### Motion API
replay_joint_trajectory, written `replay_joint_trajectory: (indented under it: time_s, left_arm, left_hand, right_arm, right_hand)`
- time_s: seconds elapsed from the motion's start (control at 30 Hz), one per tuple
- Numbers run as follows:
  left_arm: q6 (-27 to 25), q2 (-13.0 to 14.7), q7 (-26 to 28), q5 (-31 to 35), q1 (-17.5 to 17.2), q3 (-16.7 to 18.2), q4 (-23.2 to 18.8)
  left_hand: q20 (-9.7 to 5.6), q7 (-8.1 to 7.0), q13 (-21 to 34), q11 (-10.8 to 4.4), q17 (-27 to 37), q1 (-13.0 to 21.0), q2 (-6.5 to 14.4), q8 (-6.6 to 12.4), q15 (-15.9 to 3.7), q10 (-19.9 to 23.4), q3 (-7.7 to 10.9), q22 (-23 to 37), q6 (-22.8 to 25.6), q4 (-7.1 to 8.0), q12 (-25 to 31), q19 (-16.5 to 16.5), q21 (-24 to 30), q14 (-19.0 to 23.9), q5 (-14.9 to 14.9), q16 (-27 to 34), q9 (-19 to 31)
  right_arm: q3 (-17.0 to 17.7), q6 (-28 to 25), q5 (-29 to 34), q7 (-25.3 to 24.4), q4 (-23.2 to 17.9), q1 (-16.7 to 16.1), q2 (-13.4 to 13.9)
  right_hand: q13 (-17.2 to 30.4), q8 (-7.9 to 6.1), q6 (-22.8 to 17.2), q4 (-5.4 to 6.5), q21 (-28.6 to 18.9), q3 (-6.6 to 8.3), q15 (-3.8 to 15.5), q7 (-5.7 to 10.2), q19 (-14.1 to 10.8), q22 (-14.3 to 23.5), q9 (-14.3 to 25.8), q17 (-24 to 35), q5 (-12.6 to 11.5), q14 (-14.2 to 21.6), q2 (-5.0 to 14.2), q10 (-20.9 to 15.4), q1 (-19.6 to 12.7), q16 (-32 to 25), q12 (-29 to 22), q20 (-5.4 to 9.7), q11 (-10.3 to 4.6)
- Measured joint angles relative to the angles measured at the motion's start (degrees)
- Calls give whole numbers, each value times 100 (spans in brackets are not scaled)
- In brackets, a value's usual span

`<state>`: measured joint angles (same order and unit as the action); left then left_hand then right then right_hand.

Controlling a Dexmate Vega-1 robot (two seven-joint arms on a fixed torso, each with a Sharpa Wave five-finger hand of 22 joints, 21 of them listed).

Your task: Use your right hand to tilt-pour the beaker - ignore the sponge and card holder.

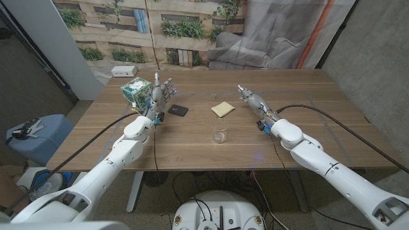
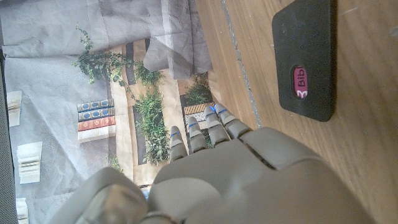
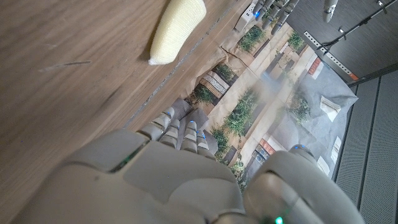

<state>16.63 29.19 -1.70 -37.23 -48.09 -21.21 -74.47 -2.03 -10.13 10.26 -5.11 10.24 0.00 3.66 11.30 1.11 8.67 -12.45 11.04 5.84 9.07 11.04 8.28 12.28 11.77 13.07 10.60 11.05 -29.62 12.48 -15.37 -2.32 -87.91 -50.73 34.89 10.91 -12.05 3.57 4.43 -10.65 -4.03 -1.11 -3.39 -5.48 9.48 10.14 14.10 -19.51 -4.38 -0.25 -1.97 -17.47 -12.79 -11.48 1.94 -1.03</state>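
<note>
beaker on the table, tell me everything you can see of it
The beaker is a small, clear, glass-looking cup with straight walls and an open mouth. It stands upright on the wooden table, toward the near edge and about midway between the two arms. Whether anything is inside is too small to tell. Nothing touches it: the right hand is farther back and to its right, the yellow sponge lies behind it, and the black card holder sits back to its left.
</note>
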Motion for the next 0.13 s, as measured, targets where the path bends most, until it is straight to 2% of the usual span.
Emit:
replay_joint_trajectory:
  time_s: [0.13]
  left_arm:
    - [0,-1,0,1,0,0,0]
  left_hand:
    - [0,0,0,0,0,0,0,0,0,0,0,0,0,0,0,0,0,0,0,0,0]
  right_arm:
    - [33,76,-174,-18,139,42,-67]
  right_hand:
    - [0,0,-21,16,0,16,0,-22,0,0,0,0,0,0,28,0,25,0,0,0,0]
